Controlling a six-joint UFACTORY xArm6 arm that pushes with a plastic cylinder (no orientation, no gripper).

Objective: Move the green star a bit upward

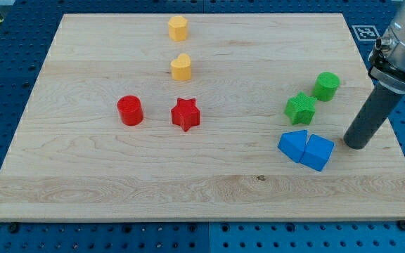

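Note:
The green star [300,109] lies on the wooden board [202,183] at the view's right. A green cylinder [326,86] stands just up and to the right of it, close but apart. My tip [355,145] rests on the board to the lower right of the green star, right of the two blue blocks, touching none of them. The dark rod rises from it up to the right.
Two blue blocks [293,145] [318,152] sit side by side just below the green star. A red star [185,114] and a red cylinder [129,110] are at the middle left. Two yellow blocks [181,67] [178,28] stand near the top middle.

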